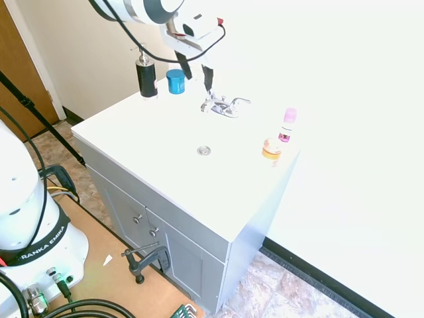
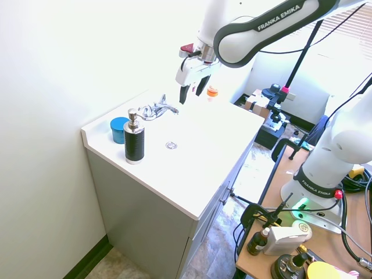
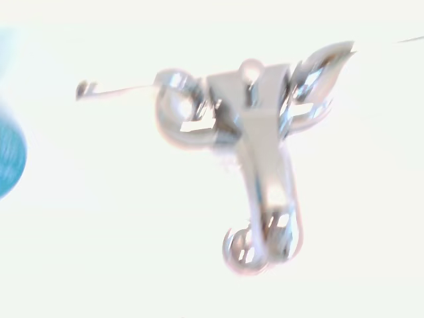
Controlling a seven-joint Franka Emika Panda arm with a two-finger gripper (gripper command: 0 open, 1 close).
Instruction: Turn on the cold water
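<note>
The gripper [image 2: 192, 93] is hanging just above the chrome faucet [image 2: 157, 108], its two dark fingers [image 1: 207, 78] spread apart and gripping nothing. One faucet is sitting at the back of the white vanity top [image 1: 132, 149], behind the single round drain [image 1: 204, 151]. It is showing two lever handles and one short spout; the wrist view is catching the faucet [image 3: 248, 146] close up but blurred. No water is running from the spout. One black pump bottle [image 2: 134, 139] and one blue round container [image 2: 119, 129] are standing near each other at one end of the counter. At the opposite end, one small pink-capped bottle [image 1: 287, 125] and one orange-lidded jar [image 1: 270, 148] are standing just beside each other.
</note>
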